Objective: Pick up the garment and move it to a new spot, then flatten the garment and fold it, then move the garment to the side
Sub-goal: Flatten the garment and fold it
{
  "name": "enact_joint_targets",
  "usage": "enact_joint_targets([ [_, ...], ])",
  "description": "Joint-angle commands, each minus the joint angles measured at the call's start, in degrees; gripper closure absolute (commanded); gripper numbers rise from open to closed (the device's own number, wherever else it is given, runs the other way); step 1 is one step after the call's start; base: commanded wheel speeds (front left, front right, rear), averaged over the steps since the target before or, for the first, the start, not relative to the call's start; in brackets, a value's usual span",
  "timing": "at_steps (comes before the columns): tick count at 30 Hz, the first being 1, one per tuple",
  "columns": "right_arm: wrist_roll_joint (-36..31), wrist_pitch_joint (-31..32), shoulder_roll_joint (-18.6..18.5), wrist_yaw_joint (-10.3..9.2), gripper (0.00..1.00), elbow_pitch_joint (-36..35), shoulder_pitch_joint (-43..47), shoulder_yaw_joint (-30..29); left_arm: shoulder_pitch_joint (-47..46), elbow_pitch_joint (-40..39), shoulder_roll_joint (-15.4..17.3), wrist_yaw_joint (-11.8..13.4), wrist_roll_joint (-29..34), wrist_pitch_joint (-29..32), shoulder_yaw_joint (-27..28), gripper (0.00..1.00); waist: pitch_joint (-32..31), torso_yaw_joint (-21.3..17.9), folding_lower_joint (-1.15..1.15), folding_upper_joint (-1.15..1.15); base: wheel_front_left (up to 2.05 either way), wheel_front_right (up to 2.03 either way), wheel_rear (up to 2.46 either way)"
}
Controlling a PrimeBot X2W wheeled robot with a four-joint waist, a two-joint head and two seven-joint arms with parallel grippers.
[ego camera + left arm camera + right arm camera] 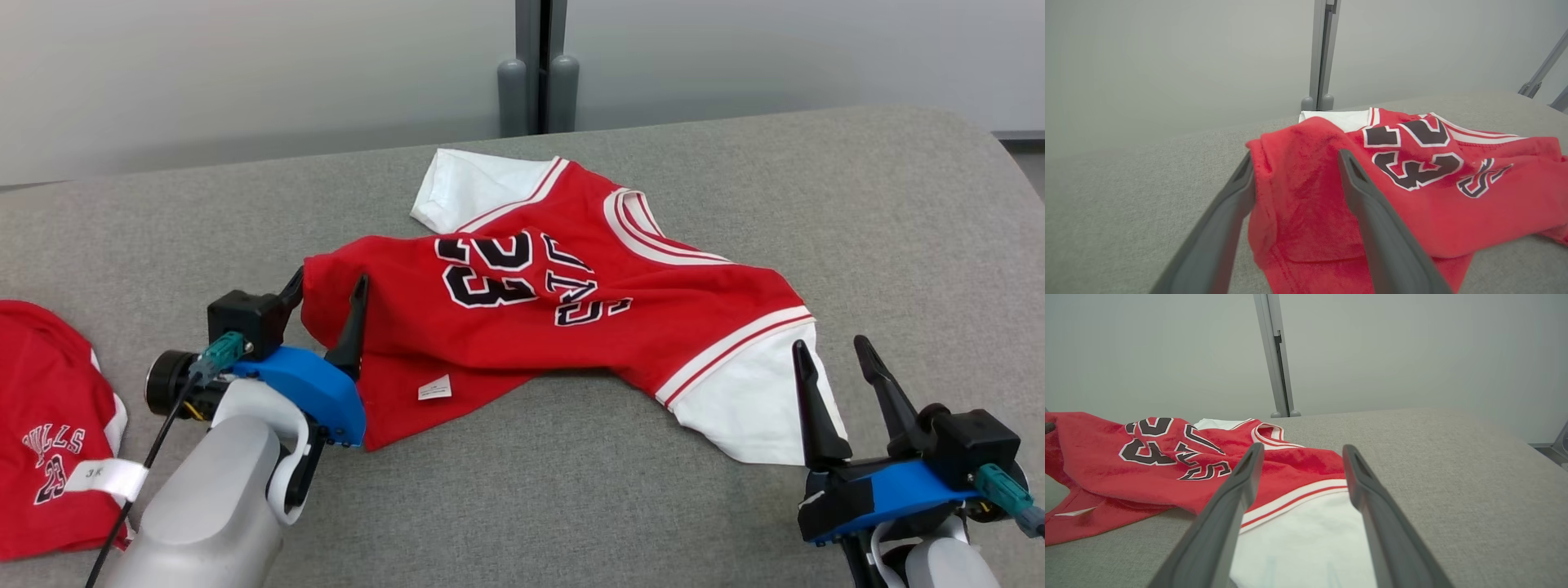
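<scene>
Garment point(563, 343) rumpled, second jersey point(49, 392) at left

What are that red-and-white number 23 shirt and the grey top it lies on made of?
Red-and-white number 23 shirt: soft knit fabric, probably cotton or a blend; matte, slightly fuzzy up close, rumpling into folds. Grey table top: seemingly covered in woven or felt-like cloth; matte, finely flecked, with a rounded corner.

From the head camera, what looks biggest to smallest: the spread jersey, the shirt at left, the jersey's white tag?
Largest first:
spread jersey
shirt at left, partly cut off by the frame
jersey's white tag
</scene>
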Motion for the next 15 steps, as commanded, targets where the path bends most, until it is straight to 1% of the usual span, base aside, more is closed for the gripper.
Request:
enact_joint_targets([
  [1,-0.32,0.14,-0.06,0.01,0.0,-0.06,0.49,-0.37,1.21,-0.44,0.27,0.38,-0.18,-0.7,0.69,0.0,-0.29,0.28,0.0,0.0,0.0,0.0,0.0],
  [8,-0.58,1.05,-0.06,0.01,0.0,-0.93,1.72,-2.43,8.79,-5.56,0.8,1.34,-1.52,-2.31,4.39,0.0,-2.4,2.13,0.0,0.0,0.0,0.0,0.0],
  [15,-0.66,1.59,-0.06,0.01,0.0,-1.76,2.59,-4.01,14.85,-12.28,2.16,2.84,-0.15,-2.4,8.29,0.0,-3.75,3.34,0.0,0.0,0.0,0.0,0.0],
])
